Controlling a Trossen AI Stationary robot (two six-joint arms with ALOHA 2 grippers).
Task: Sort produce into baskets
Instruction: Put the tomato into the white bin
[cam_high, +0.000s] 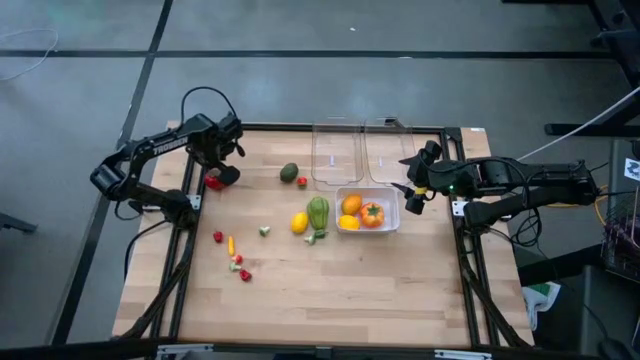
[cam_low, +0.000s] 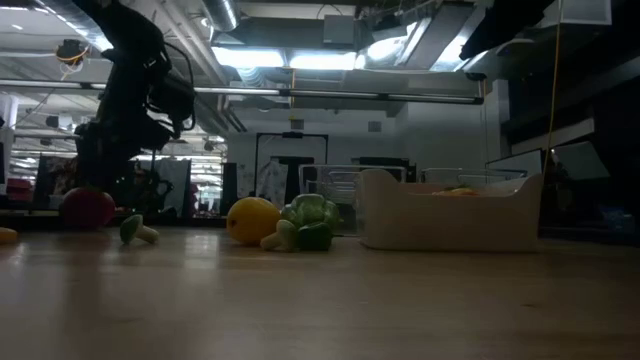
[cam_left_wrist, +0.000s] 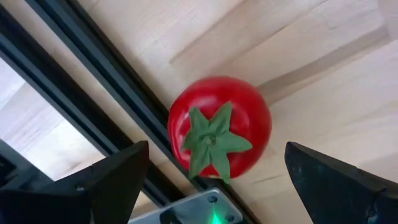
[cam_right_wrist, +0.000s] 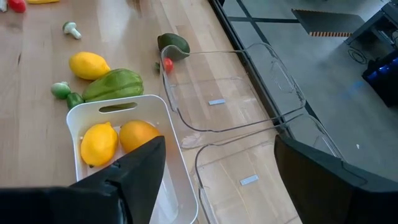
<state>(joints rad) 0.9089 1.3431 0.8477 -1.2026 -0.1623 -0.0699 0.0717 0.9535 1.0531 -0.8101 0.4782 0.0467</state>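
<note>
Left claw (cam_high: 222, 172) is spread wide over the red tomato (cam_left_wrist: 219, 127) at the far left edge of the worktop (cam_high: 330, 280), right by the black frame rail. Nothing gripped; the tomato sits between the two fingers (cam_left_wrist: 106, 183) with its green star-shaped calyx facing up at the wrist camera.

Right claw (cam_high: 413, 188) hangs open and empty just beside the white basket (cam_high: 345, 225), on its right. That basket holds a lemon (cam_right_wrist: 98, 144), an orange (cam_right_wrist: 137, 134) and an orange-red piece with a green top (cam_high: 372, 214). The two clear baskets (cam_high: 336, 155) sit side by side behind it at the far edge, long axes running away from the front.

The long green ribbed vegetable (cam_high: 318, 212) lies just left of the white basket, long axis roughly front to back, with a loose lemon (cam_high: 299, 222) beside it. An avocado (cam_high: 289, 172) lies farther back, and small red, yellow and green bits (cam_high: 238, 262) are scattered front-left.
</note>
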